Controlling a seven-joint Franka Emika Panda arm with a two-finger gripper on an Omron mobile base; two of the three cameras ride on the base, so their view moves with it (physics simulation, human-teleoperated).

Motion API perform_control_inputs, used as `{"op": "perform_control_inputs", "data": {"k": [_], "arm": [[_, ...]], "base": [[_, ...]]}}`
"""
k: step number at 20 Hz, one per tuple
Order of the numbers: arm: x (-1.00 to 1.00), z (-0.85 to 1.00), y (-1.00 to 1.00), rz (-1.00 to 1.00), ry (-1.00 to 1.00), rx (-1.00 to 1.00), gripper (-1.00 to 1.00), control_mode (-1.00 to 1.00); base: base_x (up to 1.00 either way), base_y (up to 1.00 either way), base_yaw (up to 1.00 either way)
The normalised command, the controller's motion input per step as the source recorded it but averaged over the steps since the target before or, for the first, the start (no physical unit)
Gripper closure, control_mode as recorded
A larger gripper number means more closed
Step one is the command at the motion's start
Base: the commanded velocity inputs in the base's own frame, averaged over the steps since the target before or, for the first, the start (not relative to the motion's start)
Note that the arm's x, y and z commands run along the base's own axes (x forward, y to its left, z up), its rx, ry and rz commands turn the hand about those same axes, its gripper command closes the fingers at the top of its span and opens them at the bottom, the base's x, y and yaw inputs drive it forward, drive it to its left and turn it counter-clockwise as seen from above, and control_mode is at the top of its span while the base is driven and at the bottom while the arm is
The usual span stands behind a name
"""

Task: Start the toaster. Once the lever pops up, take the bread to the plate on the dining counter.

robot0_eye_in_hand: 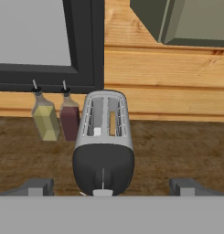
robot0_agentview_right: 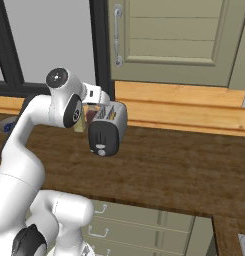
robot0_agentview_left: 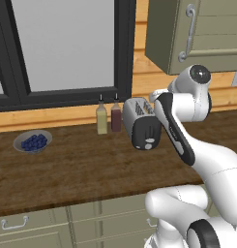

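The gripper (robot0_eye_in_hand: 111, 186) is spread wide, with the toaster (robot0_eye_in_hand: 104, 146) dead ahead, its lever (robot0_eye_in_hand: 103, 192) end facing the gripper.

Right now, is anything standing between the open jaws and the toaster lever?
Nothing visible is in the way. In the hand view the toaster sits straight ahead between the two wide-open fingertips, its black end panel and lever facing the hand. The two bottles stand off to the side by the window, clear of that path.
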Motion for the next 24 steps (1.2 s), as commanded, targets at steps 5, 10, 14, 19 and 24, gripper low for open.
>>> {"op": "perform_control_inputs", "data": {"k": [5, 10, 14, 19, 24], "arm": [[0.0, 0.0, 0.0, 0.0, 0.0, 0.0, -1.0, -1.0], [0.0, 0.0, 0.0, 0.0, 0.0, 0.0, -1.0, -1.0], [0.0, 0.0, 0.0, 0.0, 0.0, 0.0, -1.0, -1.0], [0.0, 0.0, 0.0, 0.0, 0.0, 0.0, -1.0, -1.0], [0.0, 0.0, 0.0, 0.0, 0.0, 0.0, -1.0, -1.0]], "base": [[0.0, 0.0, 0.0], [0.0, 0.0, 0.0], [0.0, 0.0, 0.0], [0.0, 0.0, 0.0], [0.0, 0.0, 0.0]]}}
